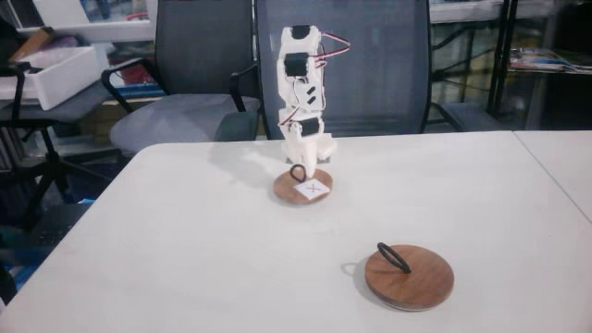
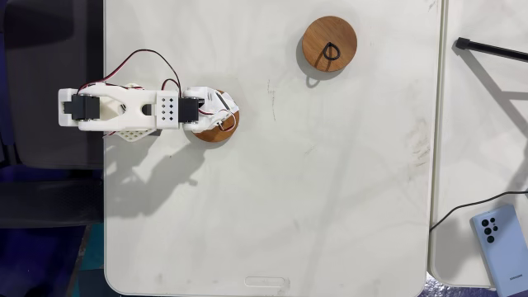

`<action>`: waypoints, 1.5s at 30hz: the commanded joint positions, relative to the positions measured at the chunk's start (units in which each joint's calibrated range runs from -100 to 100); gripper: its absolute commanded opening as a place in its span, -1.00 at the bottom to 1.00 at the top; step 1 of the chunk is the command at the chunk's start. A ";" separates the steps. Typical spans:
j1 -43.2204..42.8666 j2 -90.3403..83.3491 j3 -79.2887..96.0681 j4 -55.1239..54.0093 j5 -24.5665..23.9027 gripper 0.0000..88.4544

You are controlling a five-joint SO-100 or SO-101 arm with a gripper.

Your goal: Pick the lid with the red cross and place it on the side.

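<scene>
Closest in a fixed view lies a larger plain round wooden disc with a black ring handle; beyond it, the white gripper stands over the small round wooden lid with the red cross, at its ring. From above, the arm hides most of that lid; how far the fingers are parted, I can't tell.

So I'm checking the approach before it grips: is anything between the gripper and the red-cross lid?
Nothing visible. The gripper is already right above the lid with the red cross, at its ring handle. The plain wooden lid lies well apart on the white table.
</scene>
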 commanded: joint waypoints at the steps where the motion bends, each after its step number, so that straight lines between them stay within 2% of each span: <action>1: 0.22 -1.49 0.01 -0.55 -0.23 -0.62; 45: 0.22 -1.49 6.00 -5.17 -0.23 -0.62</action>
